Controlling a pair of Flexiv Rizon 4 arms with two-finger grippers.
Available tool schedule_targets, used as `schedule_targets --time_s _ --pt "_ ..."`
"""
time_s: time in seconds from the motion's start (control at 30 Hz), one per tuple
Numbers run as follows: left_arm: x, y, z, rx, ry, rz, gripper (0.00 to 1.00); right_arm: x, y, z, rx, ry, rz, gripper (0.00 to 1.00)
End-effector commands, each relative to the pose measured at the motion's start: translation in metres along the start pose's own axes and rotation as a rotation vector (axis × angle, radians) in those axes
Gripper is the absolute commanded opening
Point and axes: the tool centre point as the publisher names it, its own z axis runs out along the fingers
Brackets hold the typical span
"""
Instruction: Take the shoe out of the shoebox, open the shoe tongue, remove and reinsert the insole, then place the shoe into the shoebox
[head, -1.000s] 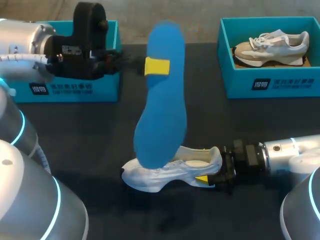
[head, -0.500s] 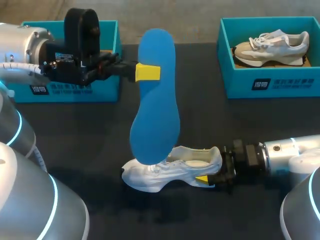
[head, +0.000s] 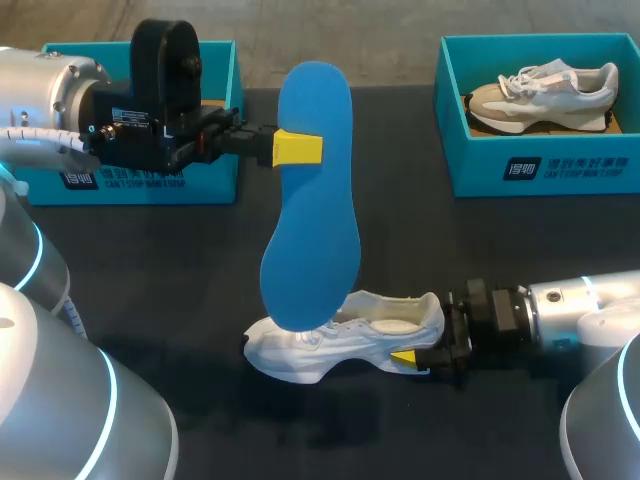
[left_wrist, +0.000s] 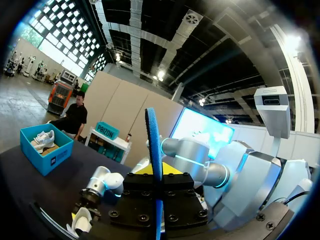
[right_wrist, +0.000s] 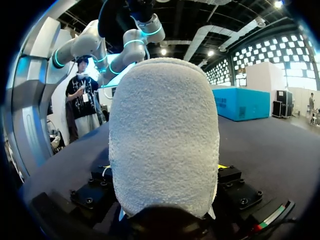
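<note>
Left gripper pinches the insole upright over the shoe, clamped at its heel by the right gripper on the table; reinsertion likely comes next, needing the lower end steered inside.

On black matte table: open teal cardboard shoebox far left, second teal shoebox far right, white mesh sneaker near front.

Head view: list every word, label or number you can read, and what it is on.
Right shoebox front: white logo and print line, too small to read.
Left shoebox front: same print, partly behind the left arm, unreadable.
Left arm sticker: too blurred.
Blue insole, white shoe: no print visible.
</note>
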Motion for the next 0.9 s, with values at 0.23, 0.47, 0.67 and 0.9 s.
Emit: schedule_targets --time_s 0.23,0.47,0.67,0.9 --pt "0.0 0.0 0.001 0.0 0.0 0.0 0.0 0.003 -0.004 -0.021 0.015 -0.045 0.009 1.0" --pt "0.0 0.0 0.001 0.0 0.0 0.0 0.0 0.003 0.003 -0.035 0.046 -0.046 -0.016 1.0" --pt "0.0 0.0 0.001 0.0 0.0 0.0 0.0 0.001 0.012 -0.046 0.122 -0.035 -0.041 1.0" --pt "0.0 0.0 0.001 0.0 0.0 0.0 0.0 -0.002 0.021 -0.068 0.265 -0.063 -0.048 1.0"
